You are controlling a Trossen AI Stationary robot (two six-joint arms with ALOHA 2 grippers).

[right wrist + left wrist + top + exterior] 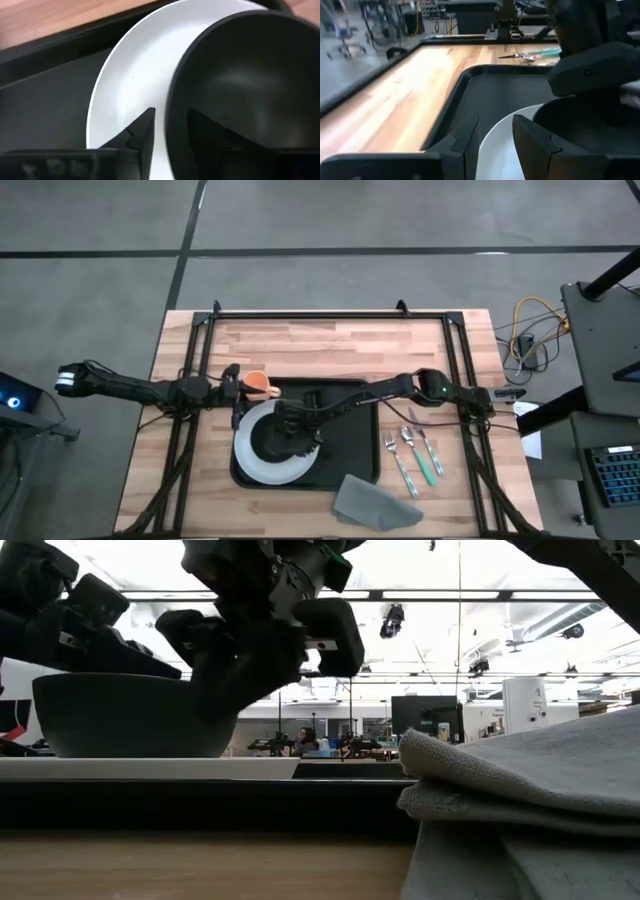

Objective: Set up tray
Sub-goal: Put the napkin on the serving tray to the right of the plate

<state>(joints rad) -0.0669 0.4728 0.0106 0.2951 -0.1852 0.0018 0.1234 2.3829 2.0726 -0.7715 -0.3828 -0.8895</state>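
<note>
The black tray (345, 430) lies in the middle of the table. A white plate (250, 465) rests on its left half, and a dark bowl (275, 438) stands flat on the plate (150, 768). My right gripper (171, 117) reaches in from the right. It is slightly open, and its fingers straddle the bowl's rim (176, 107). My left gripper (495, 122) is also slightly open and hovers over the plate's far-left rim (492, 145), beside an orange cup (262, 385). My right gripper has one finger (210, 135) inside the bowl and the other (145, 132) outside it, coming from above. A strip of white plate shows between the outer finger and the rim. I cannot tell whether the inner finger touches the wall. The bowl stands on the plate.
A grey folded napkin (368, 500) lies at the tray's near right corner and fills the right of the low view (530, 810). Green-handled cutlery (415, 455) lies on the wood to the right of the tray. The tray's right half is bare. A black frame runs along the table's edges.
</note>
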